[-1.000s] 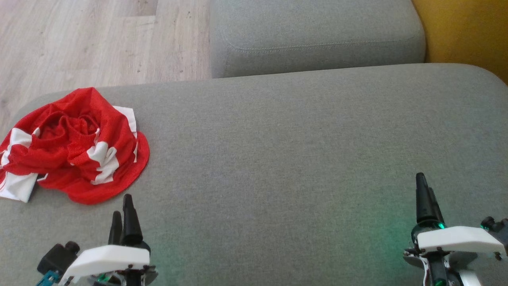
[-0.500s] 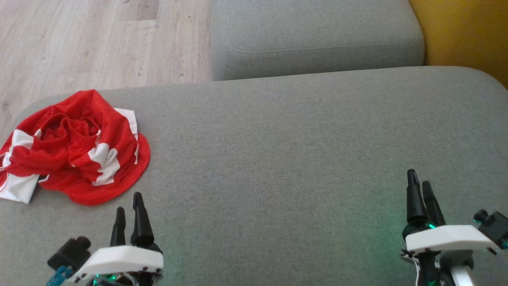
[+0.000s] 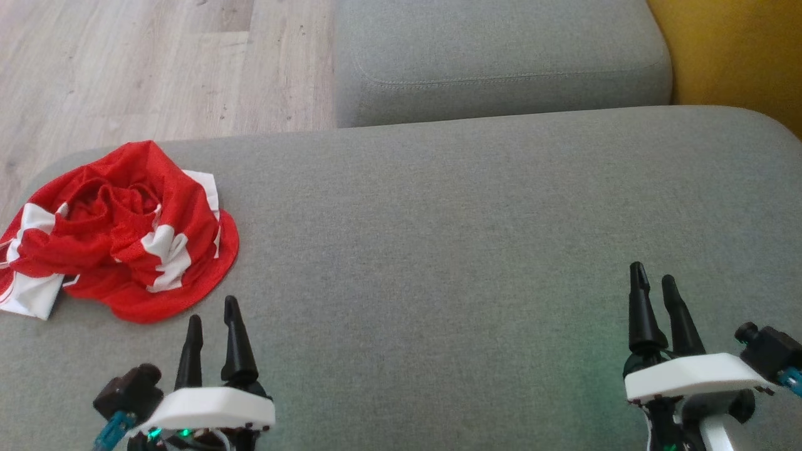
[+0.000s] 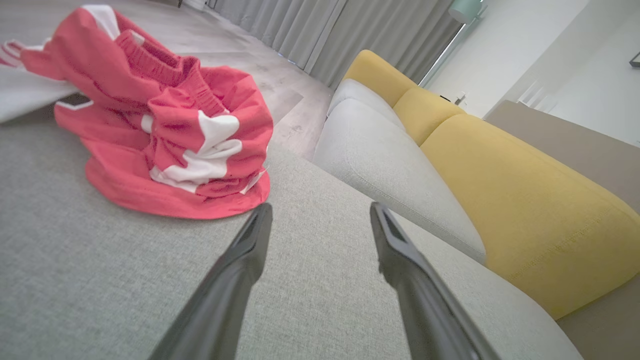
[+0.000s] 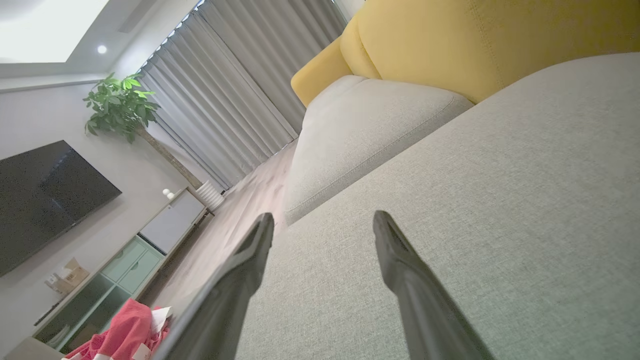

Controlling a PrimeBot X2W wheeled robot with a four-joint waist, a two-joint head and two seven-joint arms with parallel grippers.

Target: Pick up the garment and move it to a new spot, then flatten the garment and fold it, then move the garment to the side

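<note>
Both wide and empty, the left tool (image 3: 213, 310) and right tool (image 3: 653, 272) are creeping forward over the near edge of the grey cushion (image 3: 470, 219). The crumpled garment (image 3: 119, 232) is lying untouched at its left end, so pickup is only starting.

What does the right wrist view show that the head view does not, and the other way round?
The right wrist view adds a dark television, a potted plant, grey curtains and a low cabinet. The head view adds the left gripper, open, close to the crumpled red and white garment. Both share the garment, the grey sofa seat, the yellow backrest, the wooden floor and the open right gripper.
</note>
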